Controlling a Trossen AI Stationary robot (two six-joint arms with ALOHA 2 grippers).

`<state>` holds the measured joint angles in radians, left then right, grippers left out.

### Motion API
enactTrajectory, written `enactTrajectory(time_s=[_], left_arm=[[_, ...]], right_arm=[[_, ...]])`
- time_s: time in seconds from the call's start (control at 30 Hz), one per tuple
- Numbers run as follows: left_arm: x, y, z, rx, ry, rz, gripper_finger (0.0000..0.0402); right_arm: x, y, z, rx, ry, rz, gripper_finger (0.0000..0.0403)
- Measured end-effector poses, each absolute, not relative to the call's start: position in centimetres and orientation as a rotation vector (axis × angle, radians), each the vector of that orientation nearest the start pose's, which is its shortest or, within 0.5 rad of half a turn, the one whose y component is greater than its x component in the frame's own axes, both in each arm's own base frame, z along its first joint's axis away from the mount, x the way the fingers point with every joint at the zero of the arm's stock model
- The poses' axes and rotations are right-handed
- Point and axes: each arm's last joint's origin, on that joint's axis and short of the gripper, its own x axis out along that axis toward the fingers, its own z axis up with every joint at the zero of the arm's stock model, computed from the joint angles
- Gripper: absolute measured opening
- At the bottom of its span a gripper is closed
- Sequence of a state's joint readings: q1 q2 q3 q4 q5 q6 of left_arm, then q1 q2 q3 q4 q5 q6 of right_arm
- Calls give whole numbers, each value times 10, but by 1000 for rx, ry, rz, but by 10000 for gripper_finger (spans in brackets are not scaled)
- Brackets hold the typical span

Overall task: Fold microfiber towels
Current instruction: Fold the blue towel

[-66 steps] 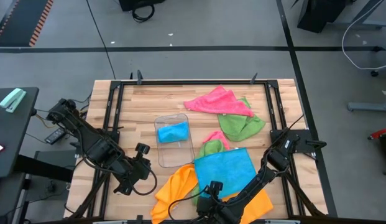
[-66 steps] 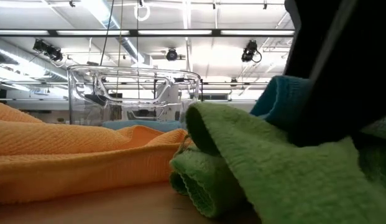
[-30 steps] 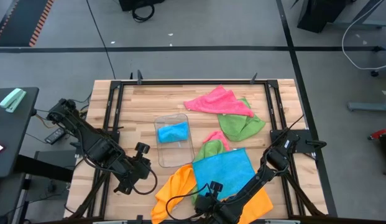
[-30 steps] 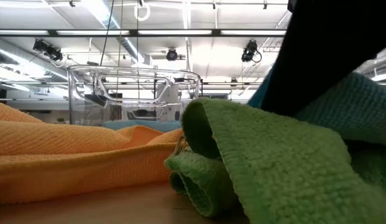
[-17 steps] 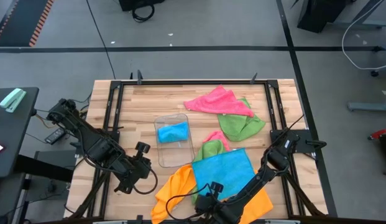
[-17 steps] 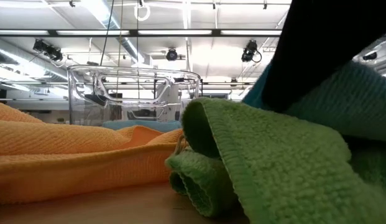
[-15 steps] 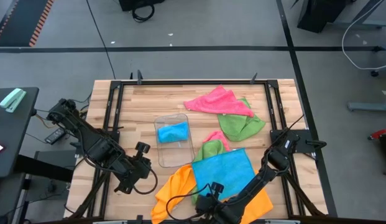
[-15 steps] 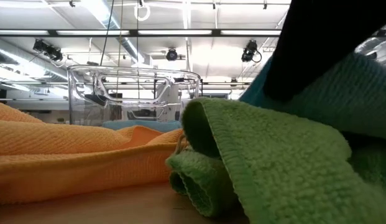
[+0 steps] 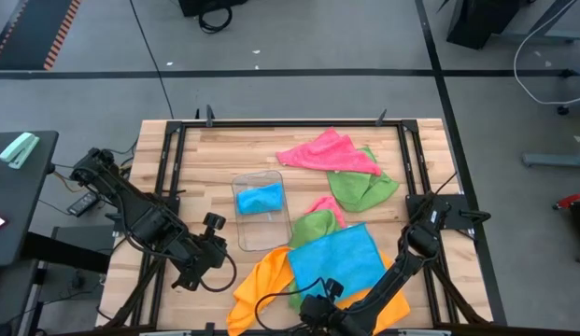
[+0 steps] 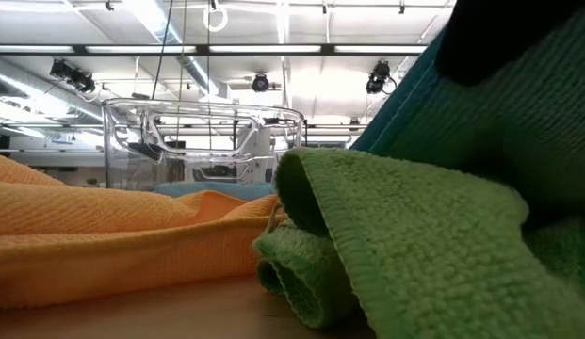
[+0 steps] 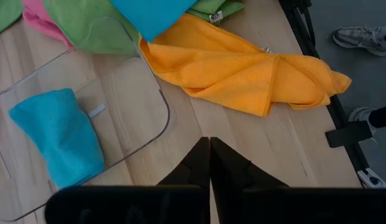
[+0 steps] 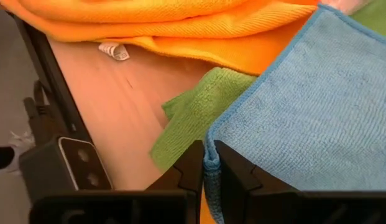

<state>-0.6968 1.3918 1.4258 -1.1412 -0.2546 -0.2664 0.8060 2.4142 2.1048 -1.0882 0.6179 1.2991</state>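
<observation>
A sky-blue towel (image 9: 334, 259) lies spread at the table's near middle, over a green towel (image 10: 414, 245) and an orange towel (image 9: 261, 287). My right gripper (image 9: 308, 291) is at its near left corner, shut on it. A pink towel (image 9: 327, 151) and another green towel (image 9: 362, 189) lie crumpled at the far right. A folded blue towel (image 9: 260, 198) rests in a clear tray (image 9: 261, 238). My left gripper (image 11: 209, 163) hangs shut over bare wood near the tray, holding nothing. My right gripper pinches the sky-blue towel's hemmed edge (image 12: 209, 149) at its near left corner between its two fingers. The fingers slant down from the table's right side. That corner is raised; the rest of the towel lies on the green and orange towels.
The table's black frame rail (image 12: 46, 118) runs along the near edge close to my right gripper. The low-view camera's housing (image 12: 81, 165) sits there too. Bare wood (image 9: 205, 159) lies at the far left of the table.
My right gripper has rolled about its own axis and shifted a little toward the table's near edge, closing on the sky-blue towel's corner. That corner has risen and the cloth has turned slightly on the towels beneath it.
</observation>
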Motion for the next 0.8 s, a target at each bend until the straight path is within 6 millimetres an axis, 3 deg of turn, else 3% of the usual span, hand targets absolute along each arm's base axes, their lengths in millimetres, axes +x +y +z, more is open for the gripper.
enactTrajectory(time_s=[0.23,0.53,0.8], left_arm=[[203,-161,346,267,1024,-258,26],[210,-164,344,250,946,-254,33],[224,-173,296,195,866,-264,94]], right_arm=[[347,343,185,290,884,-484,42],[352,341,225,270,845,-454,42],[347,329,259,293,838,-445,42]])
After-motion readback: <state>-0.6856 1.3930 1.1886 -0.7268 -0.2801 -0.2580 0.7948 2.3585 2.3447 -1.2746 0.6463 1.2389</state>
